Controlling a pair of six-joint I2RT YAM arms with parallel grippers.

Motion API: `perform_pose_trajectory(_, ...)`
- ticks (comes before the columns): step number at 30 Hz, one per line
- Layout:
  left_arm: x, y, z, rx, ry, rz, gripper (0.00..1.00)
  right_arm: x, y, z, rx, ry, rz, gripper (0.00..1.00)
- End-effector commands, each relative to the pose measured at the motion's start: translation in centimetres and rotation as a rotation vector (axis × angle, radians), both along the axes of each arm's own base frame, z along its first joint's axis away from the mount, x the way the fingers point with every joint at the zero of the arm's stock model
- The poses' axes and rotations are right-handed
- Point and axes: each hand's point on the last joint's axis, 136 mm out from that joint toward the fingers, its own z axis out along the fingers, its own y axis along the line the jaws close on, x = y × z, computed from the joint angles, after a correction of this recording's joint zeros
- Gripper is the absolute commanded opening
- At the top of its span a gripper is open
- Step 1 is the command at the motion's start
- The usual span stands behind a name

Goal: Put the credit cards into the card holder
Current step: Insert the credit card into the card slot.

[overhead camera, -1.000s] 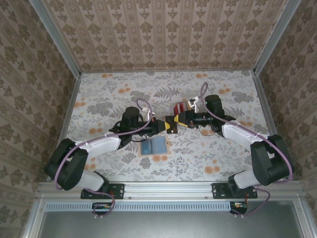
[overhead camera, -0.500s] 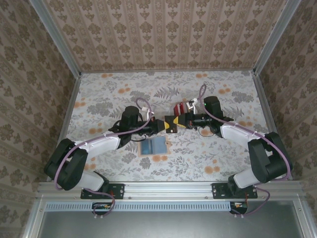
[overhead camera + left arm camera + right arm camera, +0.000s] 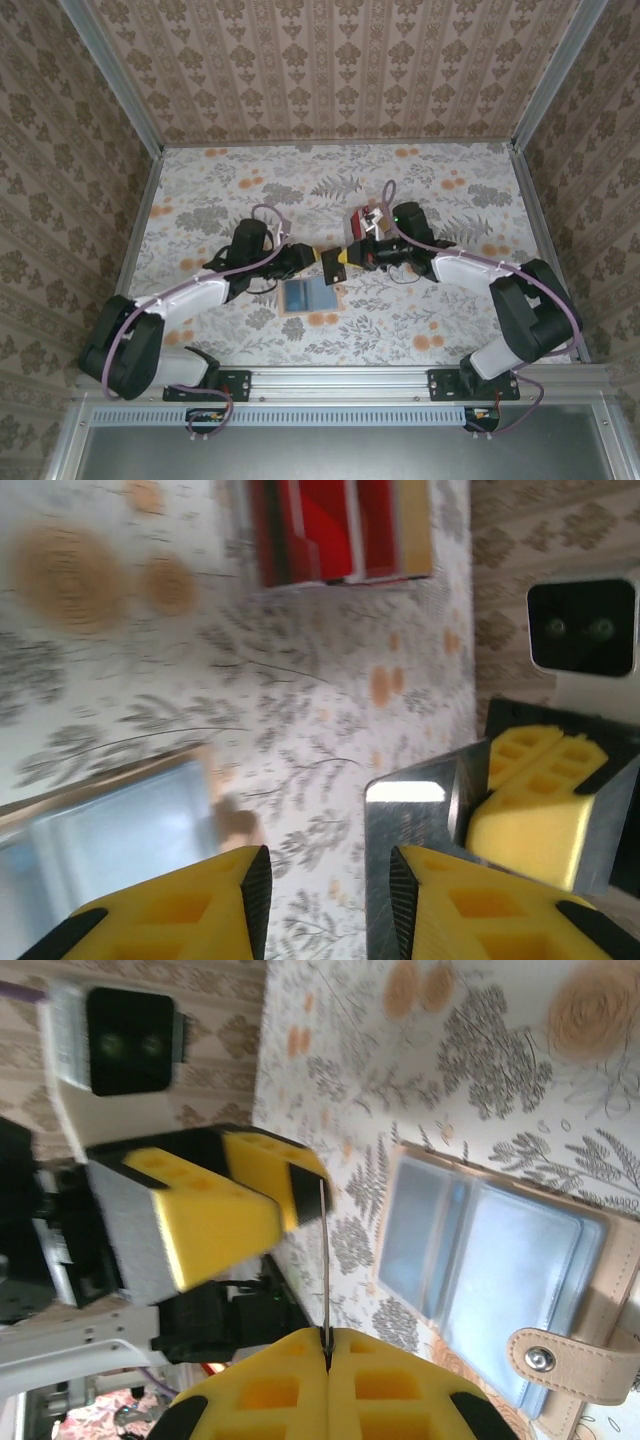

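The card holder [image 3: 598, 1295] lies open and flat on the floral worktop [image 3: 450, 300], below and a little to the side of the two hands, which meet above it near the middle. Its inside is two light-blue panels of clear-looking pockets framed by a pinkish-tan border, and a tan tab with a metal snap stud [image 3: 540, 1360] sticks out from one edge. Whether any pocket has a card in it cannot be told.

The right hand [image 3: 325, 1335] is closed tight on one credit card [image 3: 410, 815]. From that hand's own camera the card shows only as a thin dark edge rising from between the yellow pads. From the left wrist camera its face looks grey with a bright patch of glare. It is off the worktop, with the open holder beneath and beside it.

The left hand [image 3: 325, 870] faces the right one, fingertip to fingertip. Its fingers stand moderately apart, with bare worktop visible in the gap. The held card stands just beside the inner face of one left finger [image 3: 480, 910] and is not pinched by it.

The rest of the credit cards [image 3: 340, 530] sit in a small stack on the worktop beyond the hands, just past the right hand, and well apart from the holder. Red, dark red and tan edges show, with a pale stripe. Any print on the cards is too blurred to read.
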Motion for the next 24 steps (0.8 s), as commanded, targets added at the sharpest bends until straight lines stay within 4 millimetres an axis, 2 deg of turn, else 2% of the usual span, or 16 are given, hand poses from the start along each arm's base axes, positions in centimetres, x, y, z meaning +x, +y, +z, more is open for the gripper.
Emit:
perform_pose_trajectory(1,-1.4,3.5,-2.6,0.162,0.034,0.054,0.39,0.0,0.9,-2.9,-0.112,0.001,-0.027,0.01)
perform_pose_trajectory(6,-3.2,7.5,-4.6,0.281,0.083,0.137,0.37,-0.8,2.8,-5.6,-0.195,0.003,-0.024,0.00)
perform_pose_trajectory(10,-5.0,9.3,-6.1,0.328,0.116,0.157,0.34,-1.5,4.1,-6.9,-0.219,0.013,0.006,0.00)
perform_pose_trajectory(11,-4.9,10.2,-6.5,0.332,0.127,0.187,0.34,-1.6,4.3,-7.2,-0.224,0.014,0.010,0.00)
perform_pose_trajectory(16,-5.9,10.8,-7.8,0.344,0.160,0.194,0.32,-1.6,4.2,-8.0,-0.242,0.018,0.003,0.01)
perform_pose_trajectory(24,-6.2,10.8,-8.9,0.370,0.195,0.173,0.30,-1.7,5.0,-8.2,-0.218,0.035,0.020,0.01)
